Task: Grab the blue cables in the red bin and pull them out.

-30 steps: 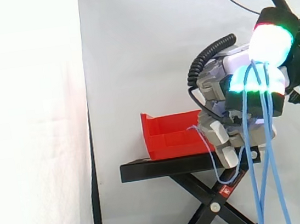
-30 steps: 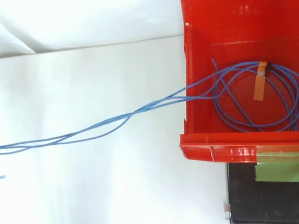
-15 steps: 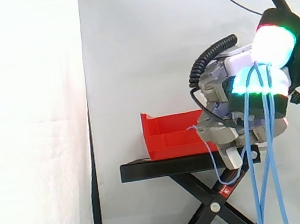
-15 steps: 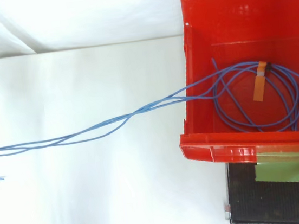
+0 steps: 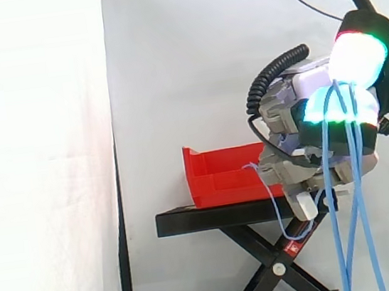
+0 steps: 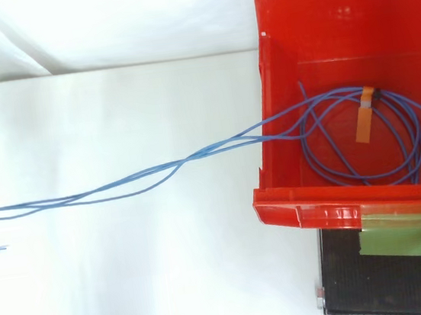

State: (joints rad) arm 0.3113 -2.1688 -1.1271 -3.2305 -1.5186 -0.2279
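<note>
The hand, fingers partly open, has long strands of the blue cables draped over its wrist outside the red bin, while a coil under orange tape lies inside, left to pull out.

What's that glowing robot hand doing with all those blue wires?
The robot's hand is partly open, with a bundle of blue cables hanging over its wrist, off to one side of the red bin on the black stand. Strands run from the bin over its wall toward the hand, and others hang below it. A coil lies inside the bin, so the pull-out is not yet finished.
</note>
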